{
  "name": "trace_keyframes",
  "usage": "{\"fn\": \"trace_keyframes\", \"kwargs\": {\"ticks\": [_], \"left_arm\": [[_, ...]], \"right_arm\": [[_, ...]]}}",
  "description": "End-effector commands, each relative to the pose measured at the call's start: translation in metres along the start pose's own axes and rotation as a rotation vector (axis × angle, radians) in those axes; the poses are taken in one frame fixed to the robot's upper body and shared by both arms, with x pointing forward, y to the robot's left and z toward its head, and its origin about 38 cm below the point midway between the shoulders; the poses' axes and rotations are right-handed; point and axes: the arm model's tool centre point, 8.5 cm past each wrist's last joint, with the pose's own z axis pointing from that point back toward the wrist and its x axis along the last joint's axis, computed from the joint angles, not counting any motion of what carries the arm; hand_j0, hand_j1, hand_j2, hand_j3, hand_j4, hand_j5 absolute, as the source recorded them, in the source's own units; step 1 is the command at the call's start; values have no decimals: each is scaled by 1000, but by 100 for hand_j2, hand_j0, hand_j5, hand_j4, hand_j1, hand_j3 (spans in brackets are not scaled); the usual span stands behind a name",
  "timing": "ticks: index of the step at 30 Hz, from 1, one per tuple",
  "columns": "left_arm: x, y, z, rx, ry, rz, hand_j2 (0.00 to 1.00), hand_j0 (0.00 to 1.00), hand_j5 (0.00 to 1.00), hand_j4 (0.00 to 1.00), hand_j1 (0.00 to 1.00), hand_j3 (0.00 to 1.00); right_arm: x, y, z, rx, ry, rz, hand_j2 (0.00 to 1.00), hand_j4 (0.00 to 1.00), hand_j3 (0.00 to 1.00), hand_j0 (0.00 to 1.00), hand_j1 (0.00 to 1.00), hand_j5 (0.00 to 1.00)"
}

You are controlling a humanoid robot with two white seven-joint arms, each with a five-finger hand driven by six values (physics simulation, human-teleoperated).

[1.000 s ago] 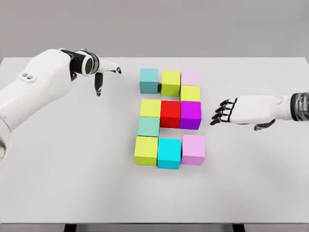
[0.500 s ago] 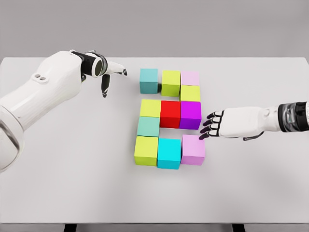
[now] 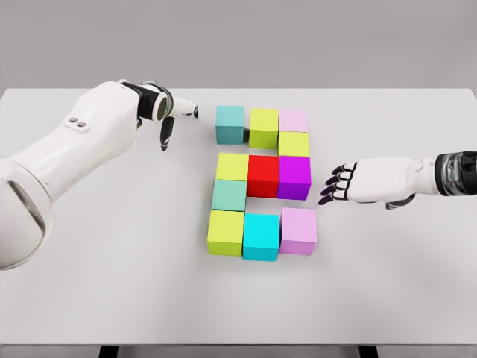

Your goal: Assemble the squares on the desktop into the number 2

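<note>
Coloured squares forming a 2, white table, grey backdrop

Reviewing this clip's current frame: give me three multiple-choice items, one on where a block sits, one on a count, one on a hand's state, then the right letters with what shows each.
1. Where is the red block?
A. middle row, between the yellow block and the purple block
B. top row, far left
C. bottom row, far right

2. How many blocks lie on the table?
A. eight
B. eleven
C. twelve

3. What is the right hand doing?
A. gripping a block
B. resting open beside the blocks, holding nothing
C. closed in a fist on the table edge

Answers:
1 A: red has yellow on its left and purple on its right.
2 B: three on top, one under them, three in the middle, one below, three at the bottom, counting the half-hidden one.
3 B: its fingers are spread, apart from the purple block. The left hand is likewise open near the teal block.
</note>
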Motion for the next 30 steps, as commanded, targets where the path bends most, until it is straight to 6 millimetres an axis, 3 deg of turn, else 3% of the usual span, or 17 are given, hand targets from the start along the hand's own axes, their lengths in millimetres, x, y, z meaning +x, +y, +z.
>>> {"fn": "trace_keyframes", "kwargs": {"ticks": [1,5,7,9,16,25,30], "left_arm": [[6,1,0,-3,-25,8,100,100,100,100,100,100],[15,13,12,38,-151,-29,100,100,100,100,100,100],[-1,21,24,75,-205,-18,100,100,100,100,100,100],[-6,23,25,81,-204,-15,100,100,100,100,100,100],[-7,17,22,70,-198,-14,100,100,100,100,100,100],[-1,11,18,59,-207,-19,100,100,100,100,100,100],[5,12,18,62,-219,-27,100,100,100,100,100,100]], "right_arm": [[-2,2,-1,4,6,-6,100,100,100,100,100,100],[0,0,-5,-1,-3,-4,100,100,100,100,100,100],[0,0,-6,1,-2,0,100,100,100,100,100,100],[1,0,-9,0,-8,1,100,100,100,100,100,100],[8,5,-15,16,-33,2,100,100,100,100,100,100],[26,-8,-18,-7,-75,49,100,100,100,100,100,100],[21,-6,-15,-3,-63,40,100,100,100,100,100,100]]}}
